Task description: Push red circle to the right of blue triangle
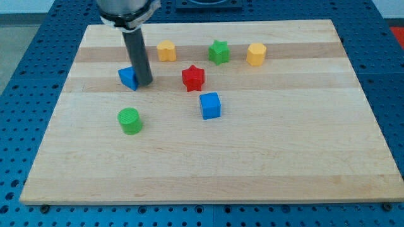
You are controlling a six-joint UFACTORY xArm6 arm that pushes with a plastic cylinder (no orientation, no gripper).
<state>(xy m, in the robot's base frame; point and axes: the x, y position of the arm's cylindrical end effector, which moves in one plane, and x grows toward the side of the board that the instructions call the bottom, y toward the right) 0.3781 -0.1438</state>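
Note:
The blue triangle (127, 77) lies at the upper left of the wooden board (252, 157). My tip (144, 83) rests on the board just to the triangle's right, touching or nearly touching it. No red circle shows in this view; the rod may hide it. The only red block I see is a red star (193, 77), a short way to the right of my tip.
A blue cube (210, 105) sits below and right of the red star. A green circle (130, 120) lies below the blue triangle. Along the top are a yellow block (166, 50), a green star (219, 52) and a yellow hexagon (255, 54).

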